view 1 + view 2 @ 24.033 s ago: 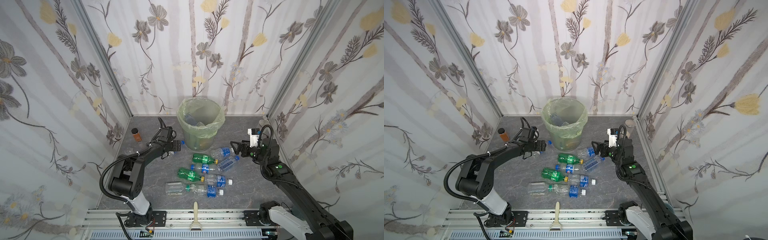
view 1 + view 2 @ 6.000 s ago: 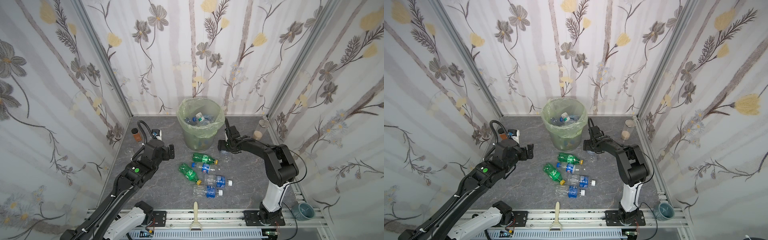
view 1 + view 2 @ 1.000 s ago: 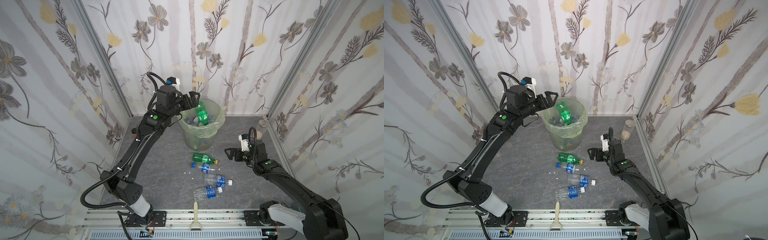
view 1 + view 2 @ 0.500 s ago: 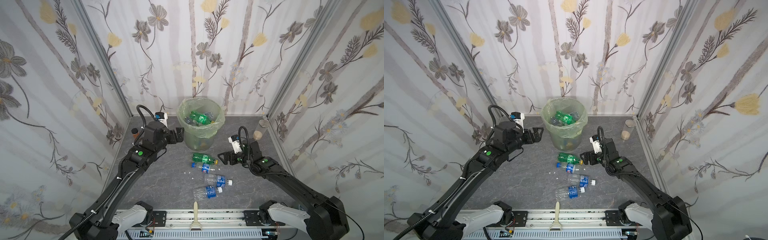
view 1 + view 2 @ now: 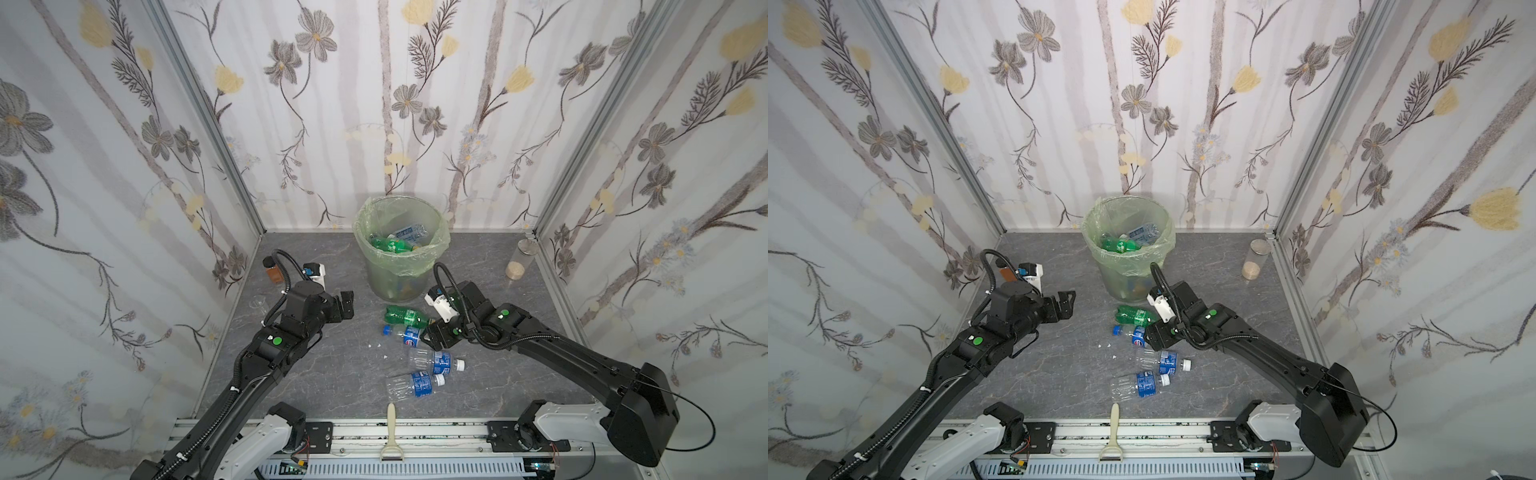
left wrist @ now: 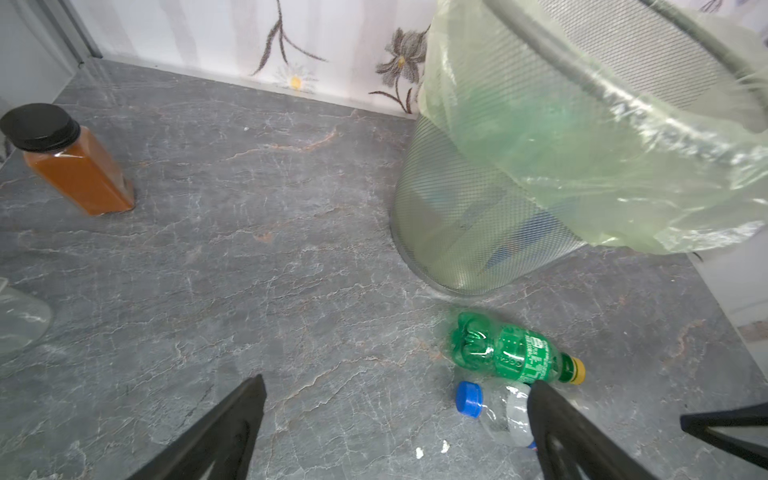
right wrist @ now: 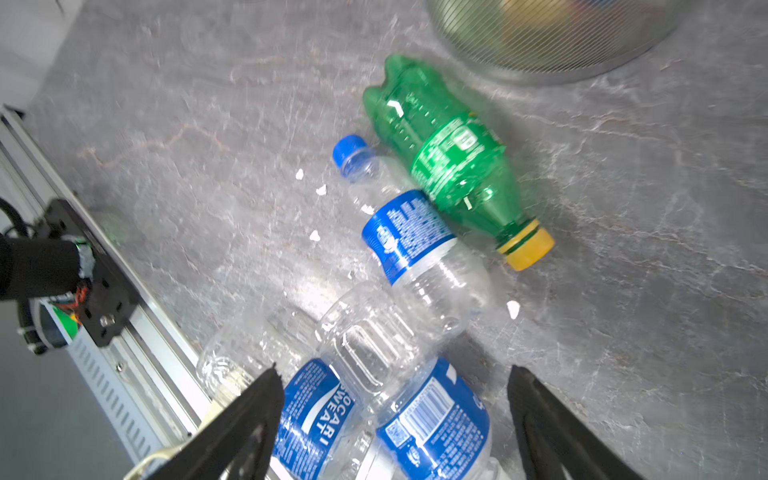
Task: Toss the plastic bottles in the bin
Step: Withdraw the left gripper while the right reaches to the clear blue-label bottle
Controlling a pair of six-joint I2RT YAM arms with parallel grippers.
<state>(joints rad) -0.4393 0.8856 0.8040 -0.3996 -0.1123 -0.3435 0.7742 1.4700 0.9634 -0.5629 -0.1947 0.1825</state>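
Left of the bin, left arm: I reach forward from the front rail with the wrist about level. My left gripper (image 5: pixel 348 306) hangs over bare grey floor.
Left jaws: spread wide, with nothing between them.
Right arm: my forearm slopes down from the front-right rail. My right gripper (image 5: pixel 428 334) is low over the bottle cluster.
Right jaws: apart. In the right wrist view the clear bottles lie between my fingers (image 7: pixel 249 415). I cannot tell whether either finger touches one.
Bin (image 5: pixel 444 243): upright against the back wall, its green liner folded over the rim. Green and clear bottles are visible inside.
Green bottle (image 7: pixel 449 166): on its side just in front of the bin, yellow cap. Its label print is too small to read.
Blue-capped bottle (image 7: pixel 411 241): lying against the green bottle. Blue label, text unreadable.
White-capped bottle (image 5: pixel 434 360): lying nearer the rail. A barcode shows on its blue label.
Pocari bottle (image 7: pixel 316 411): nearest the rail. Its label reads "POCARI SWEAT" in white on blue.
Amber jar (image 6: pixel 75 166): upright near the left wall, black lid, well apart from the bottles.
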